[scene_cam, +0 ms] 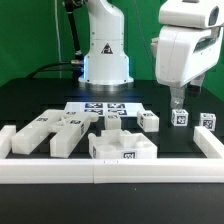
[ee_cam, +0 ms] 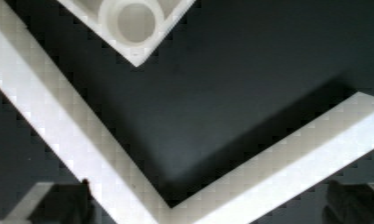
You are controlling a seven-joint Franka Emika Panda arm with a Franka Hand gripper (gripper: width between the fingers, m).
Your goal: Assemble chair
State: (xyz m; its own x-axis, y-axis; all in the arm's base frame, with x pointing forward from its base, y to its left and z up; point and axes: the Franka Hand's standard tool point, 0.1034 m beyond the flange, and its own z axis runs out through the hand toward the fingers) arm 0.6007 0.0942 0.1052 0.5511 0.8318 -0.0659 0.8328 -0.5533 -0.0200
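The chair's white tagged pieces lie loose on the black table. One large two-pronged piece is at the exterior view's left. A wide flat piece (scene_cam: 121, 149) lies at the front middle. Two small cubes (scene_cam: 148, 120) (scene_cam: 182, 118) (scene_cam: 207, 122) sit at the right. My gripper (scene_cam: 177, 101) hangs high over the border's front right corner, apart from it. In the wrist view my gripper (ee_cam: 198, 206) is open and empty, its dark fingertips (ee_cam: 38, 203) dim at the picture's edge. A white piece with a round hole (ee_cam: 134, 22) shows there too.
The low white border rail (scene_cam: 110, 170) runs along the front and up both sides. Its corner (ee_cam: 166, 190) fills the wrist view. The marker board (scene_cam: 100, 108) lies flat behind the pieces. The arm's base (scene_cam: 105, 55) stands at the back.
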